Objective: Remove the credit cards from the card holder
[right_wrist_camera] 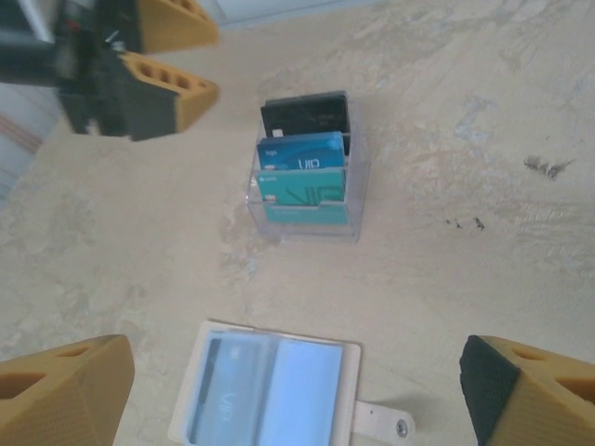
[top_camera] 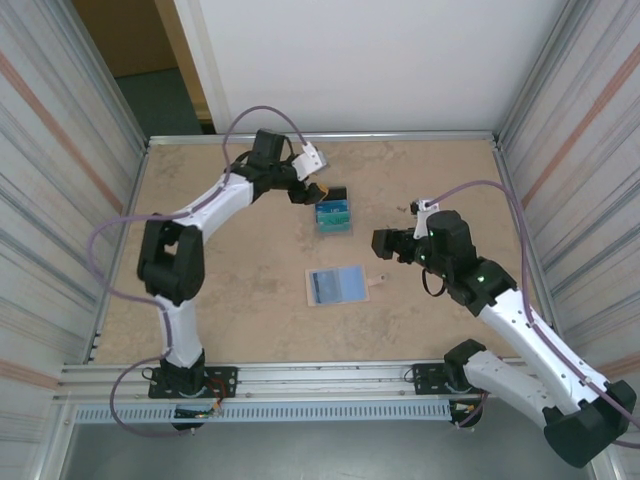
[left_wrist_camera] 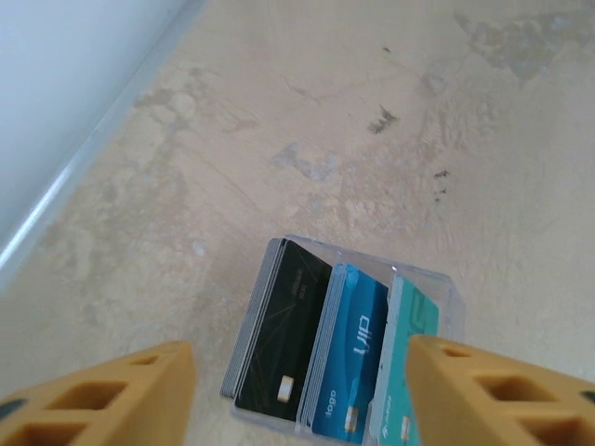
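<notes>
One card seems not yet out of the card holder [right_wrist_camera: 307,390], which lies unfolded on the bench [top_camera: 250,320] nearest to the arm bases, with its pale blue lining up and its snap tab [right_wrist_camera: 386,423] pointing to the right. Through the left pocket I see a bluish card [right_wrist_camera: 218,400], so I judge the task is not finished. Lying flat and open like this, the pockets can be reached from above. A little beyond it and to the right hangs the right gripper [top_camera: 380,243], its jaws spread wide with nothing in them, facing the holder as if preparing for that last card. Further away is a clear stand [right_wrist_camera: 307,223], and three credit cards sit in its steps: the teal card [right_wrist_camera: 299,183] in front, the blue card [right_wrist_camera: 300,149] in the middle, the black card [right_wrist_camera: 305,113] behind, each raised so that it shows. Farthest, the left gripper [top_camera: 312,192] hovers just beside the stand, jaws parted and empty; I guess this arm serves the stand.
</notes>
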